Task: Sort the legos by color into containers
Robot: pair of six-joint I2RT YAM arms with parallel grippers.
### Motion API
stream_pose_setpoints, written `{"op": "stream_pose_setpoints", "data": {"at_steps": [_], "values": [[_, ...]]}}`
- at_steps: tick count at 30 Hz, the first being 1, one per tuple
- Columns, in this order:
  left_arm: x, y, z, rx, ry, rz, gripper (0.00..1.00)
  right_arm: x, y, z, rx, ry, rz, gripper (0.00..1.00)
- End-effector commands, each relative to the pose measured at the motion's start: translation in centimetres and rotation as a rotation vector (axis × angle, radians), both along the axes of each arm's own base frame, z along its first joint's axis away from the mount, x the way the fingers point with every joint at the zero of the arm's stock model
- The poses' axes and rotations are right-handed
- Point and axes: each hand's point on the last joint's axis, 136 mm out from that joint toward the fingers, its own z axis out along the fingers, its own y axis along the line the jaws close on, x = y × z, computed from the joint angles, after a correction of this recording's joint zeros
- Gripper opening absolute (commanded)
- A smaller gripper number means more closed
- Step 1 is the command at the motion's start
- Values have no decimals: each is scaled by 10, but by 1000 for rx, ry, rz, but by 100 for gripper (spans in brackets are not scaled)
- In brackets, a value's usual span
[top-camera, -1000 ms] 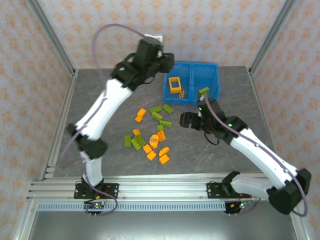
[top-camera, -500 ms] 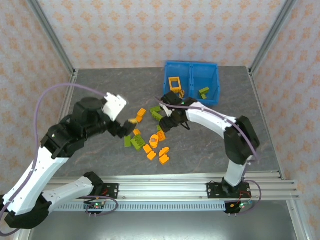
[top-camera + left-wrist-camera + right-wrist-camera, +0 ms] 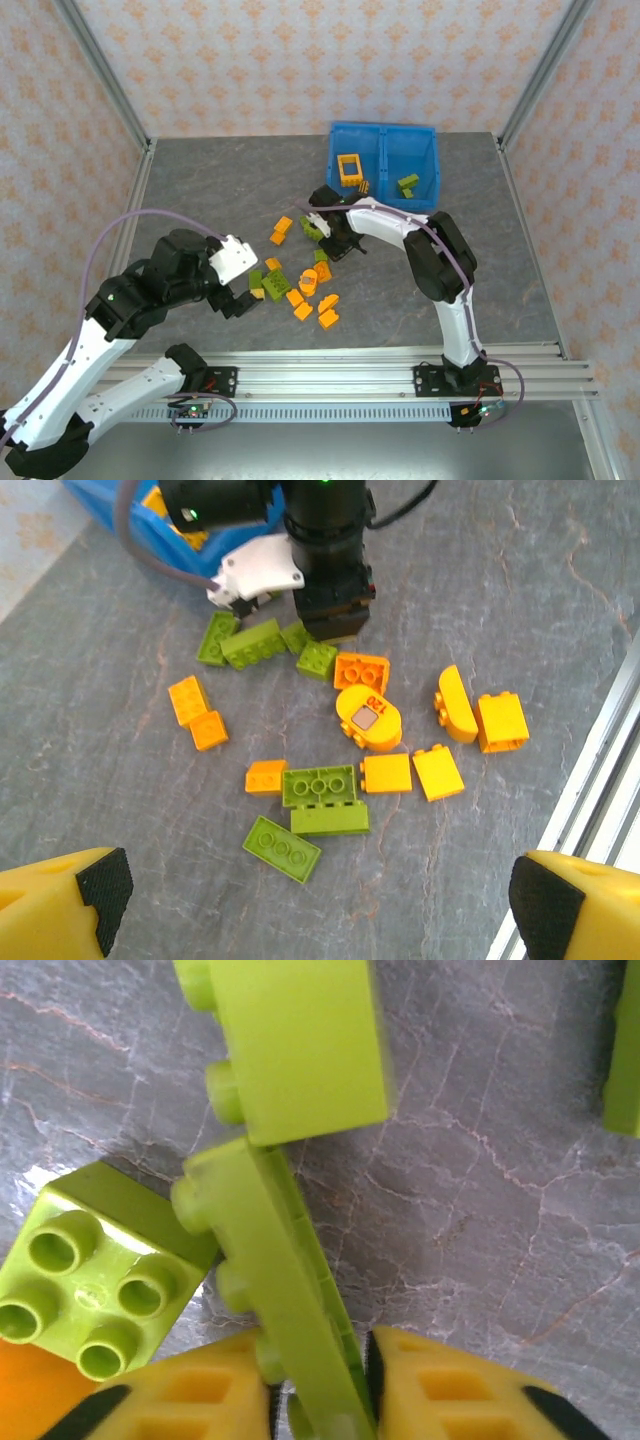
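**While Pinching Green: Right Hand Low Before the Blue Bin**

While folded down to the worktop (image 3: 200,180) just in front of the blue bin (image 3: 380,128), grips with the right hand (image 3: 320,1385) a slim green lego (image 3: 280,1280) standing on edge, yellow fingers (image 3: 450,1390) pressed against both its faces. Leaves that lego touching a square green brick (image 3: 85,1280) and a longer green one (image 3: 300,1040). Reaches leftward from elbow to wrist, at the same spot as half a second back, but now narrowed onto the piece.

Hangs well away from the bin with the left hand (image 3: 320,905), spread to full width and empty above the loose legos (image 3: 350,760). Sat nearer the bin half a second ago; stood right over it a second ago.

Holds, inside the bin, an orange frame piece (image 3: 350,168) left of the central wall and a green piece (image 3: 408,184) right of it.
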Motion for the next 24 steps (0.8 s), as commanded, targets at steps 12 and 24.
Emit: {"op": "stream_pose_setpoints", "data": {"at_steps": [12,24], "values": [[16,-40,25,-190,-113,-101,100,-10,-19,103,260,-179,-141,7],[30,-54,75,-422,-211,-49,100,52,-138,239,741,-556,-696,5]]}}
